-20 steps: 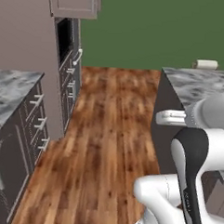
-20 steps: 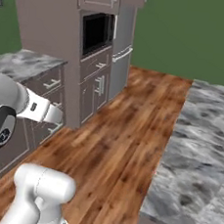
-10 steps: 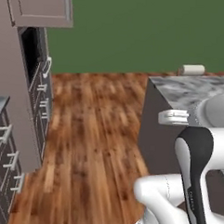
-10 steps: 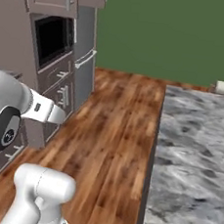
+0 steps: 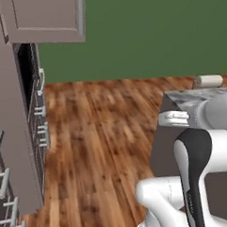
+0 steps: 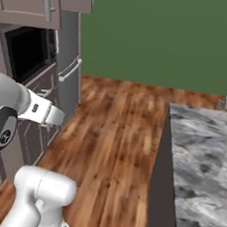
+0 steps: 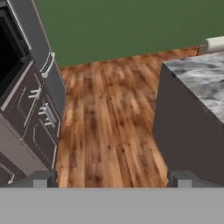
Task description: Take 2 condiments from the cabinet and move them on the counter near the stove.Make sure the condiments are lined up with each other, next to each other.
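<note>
One marble bench (image 6: 205,161) stands to the right of the wood floor (image 6: 118,136), with the pale top of a seat behind its far end. Left of the floor stands one tall cabinet (image 5: 13,129). The gripper (image 7: 111,179) hangs over the floor, jaws wide apart and empty.

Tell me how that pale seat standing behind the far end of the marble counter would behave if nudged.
The pale cylinder is the top of a seat, so a sideways push would probably not set it rolling. The marble counter looks smooth and flat. The seat stands beyond the counter's far edge, so it cannot roll off. Its weight cannot be judged.
</note>
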